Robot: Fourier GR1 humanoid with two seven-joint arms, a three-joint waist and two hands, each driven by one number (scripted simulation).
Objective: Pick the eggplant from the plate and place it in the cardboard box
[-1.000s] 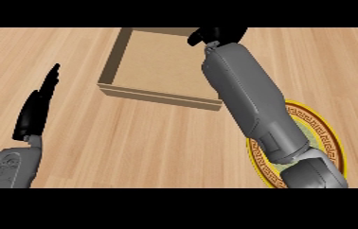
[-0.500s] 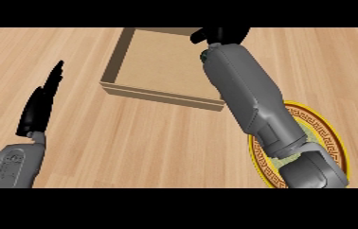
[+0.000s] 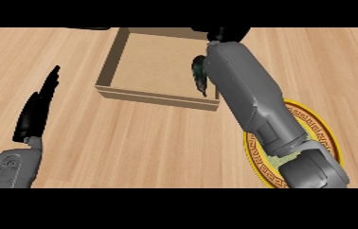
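Reaching across the wooden counter, the grey right forearm runs from the lower right edge up to the far right corner of the cardboard box. Only a small black part of the right hand shows at the top of the view, over the box's far rim, and I cannot tell whether it is spread or curled. A dark, slim eggplant sits inside the box against its right wall, just beside the forearm and partly hidden by it; whether it lies on the box floor or hangs above it cannot be told. The yellow-rimmed plate lies on the counter at the lower right, mostly covered by the forearm. At the left edge the left hand rests with its fingers straight and pressed together, pointing up, well apart from the box.
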